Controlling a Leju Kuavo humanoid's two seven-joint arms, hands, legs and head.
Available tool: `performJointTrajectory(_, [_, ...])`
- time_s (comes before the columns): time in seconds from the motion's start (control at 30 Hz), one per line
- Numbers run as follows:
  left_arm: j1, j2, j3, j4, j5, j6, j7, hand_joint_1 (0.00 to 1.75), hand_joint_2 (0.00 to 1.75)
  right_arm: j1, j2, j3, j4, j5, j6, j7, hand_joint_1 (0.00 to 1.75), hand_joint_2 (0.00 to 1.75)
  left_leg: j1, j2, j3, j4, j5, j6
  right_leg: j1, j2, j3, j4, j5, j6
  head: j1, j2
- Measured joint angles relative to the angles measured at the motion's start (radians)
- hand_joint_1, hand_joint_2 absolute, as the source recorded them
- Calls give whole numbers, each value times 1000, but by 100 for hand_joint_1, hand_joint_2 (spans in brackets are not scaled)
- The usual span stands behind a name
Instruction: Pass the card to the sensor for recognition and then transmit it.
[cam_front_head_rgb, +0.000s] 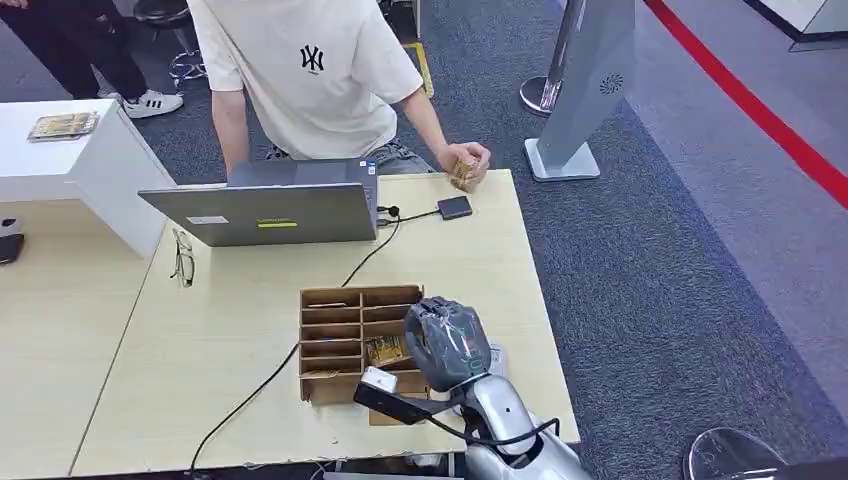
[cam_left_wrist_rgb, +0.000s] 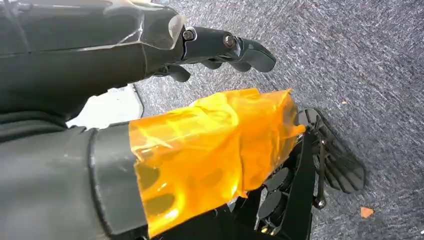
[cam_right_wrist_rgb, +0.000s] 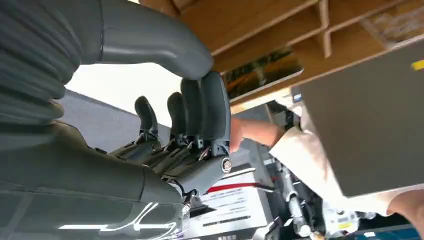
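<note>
A: Card (cam_front_head_rgb: 385, 350), where?
B: Held at the right hand's fingertips, above the cardboard divider box (cam_front_head_rgb: 350, 300), near the front edge of the table (cam_front_head_rgb: 230, 340). Yellow-brown print, too small to read.
A: And from the left?
B: Glasses (cam_front_head_rgb: 182, 257) just beside the grey laptop (cam_front_head_rgb: 265, 212); yellow-green sticker on its lid, lettering illegible. Black cable (cam_front_head_rgb: 270, 375) across the tabletop towards the laptop. Further right, the small dark sensor (cam_front_head_rgb: 454, 207), well apart from the box.
A: Hands?
B: Left hand (cam_left_wrist_rgb: 100, 60) over grey carpet, fingers loosely stretched, holding nothing, orange tape round the thumb. Right hand (cam_front_head_rgb: 447, 340) just above the box's right side, fingers curled in towards the thumb, the card between them.
A: Anyone else?
B: Person in a cream T-shirt (cam_front_head_rgb: 312, 58) marked "NY", behind the table, one hand (cam_front_head_rgb: 468, 165) clasping something brown-printed near the sensor.
</note>
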Motion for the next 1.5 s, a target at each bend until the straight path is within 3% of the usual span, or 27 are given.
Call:
performJointTrajectory(0.33, [0, 1, 0, 0, 0, -5, 0, 0, 0, -17, 0, -45, -10, 17, 1, 2, 134, 175, 0, 0, 0, 0, 0, 0, 0, 0, 0, 0, 0, 0, 0, 0])
performJointTrajectory(0.4, [0, 1, 0, 0, 0, -5, 0, 0, 0, -18, 0, -51, -21, 18, 1, 1, 131, 175, 0, 0, 0, 0, 0, 0, 0, 0, 0, 0, 0, 0, 0, 0])
performJointTrajectory(0.43, [0, 1, 0, 0, 0, -5, 0, 0, 0, -19, 0, -53, -26, 18, 1, 1, 119, 175, 0, 0, 0, 0, 0, 0, 0, 0, 0, 0, 0, 0, 0, 0])
performJointTrajectory(0.6, [0, 1, 0, 0, 0, -6, 0, 0, 0, -22, 0, -60, -59, 21, 3, -2, 129, 175, 0, 0, 0, 0, 0, 0, 0, 0, 0, 0, 0, 0, 0, 0])
performJointTrajectory(0.73, [0, 1, 0, 0, 0, -7, 0, 0, 0, -28, 3, -60, -65, 14, 10, -10, 105, 175, 0, 0, 0, 0, 0, 0, 0, 0, 0, 0, 0, 0, 0, 0])
performJointTrajectory(0.93, [0, 1, 0, 0, 1, -7, 0, 0, 0, -39, 13, -59, -63, -7, 27, -13, 84, 175, 0, 0, 0, 0, 0, 0, 0, 0, 0, 0, 0, 0, 0, 0])
performJointTrajectory(1.0, [0, 1, 0, 0, 1, -8, 0, 0, 0, -43, 15, -59, -61, -21, 36, -17, 87, 175, 0, 0, 0, 0, 0, 0, 0, 0, 0, 0, 0, 0, 0, 0])
performJointTrajectory(1.03, [0, 1, 0, 0, 2, -9, 0, 0, 0, -46, 16, -59, -58, -26, 40, -19, 105, 175, 0, 0, 0, 0, 0, 0, 0, 0, 0, 0, 0, 0, 0, 0])
performJointTrajectory(1.1, [0, 1, 0, 0, 2, -12, 0, 0, 0, -54, 21, -59, -49, -27, 47, -22, 105, 175, 0, 0, 0, 0, 0, 0, 0, 0, 0, 0, 0, 0, 0, 0])
performJointTrajectory(1.13, [0, 1, 0, 0, 2, -13, 0, 0, 0, -58, 23, -59, -45, -31, 50, -23, 129, 175, 0, 0, 0, 0, 0, 0, 0, 0, 0, 0, 0, 0, 0, 0])
performJointTrajectory(1.23, [0, 1, 0, 0, 1, -14, 0, 0, 0, -74, 31, -56, -26, -41, 60, -23, 134, 175, 0, 0, 0, 0, 0, 0, 0, 0, 0, 0, 0, 0, 0, 0])
performJointTrajectory(1.4, [0, 1, 0, -1, 0, -19, 0, 0, 0, -99, 40, -54, 11, -45, 69, -21, 126, 175, 0, 0, 0, 0, 0, 0, 0, 0, 0, 0, 0, 0, 0, 0])
performJointTrajectory(1.43, [0, 1, 0, -1, 0, -20, 0, 0, 0, -104, 40, -54, 17, -45, 69, -19, 108, 175, 0, 0, 0, 0, 0, 0, 0, 0, 0, 0, 0, 0, 0, 0])
performJointTrajectory(1.5, [0, 1, 0, -1, 0, -23, 0, 0, 0, -111, 41, -54, 29, -47, 70, -19, 105, 175, 0, 0, 0, 0, 0, 0, 0, 0, 0, 0, 0, 0, 0, 0])
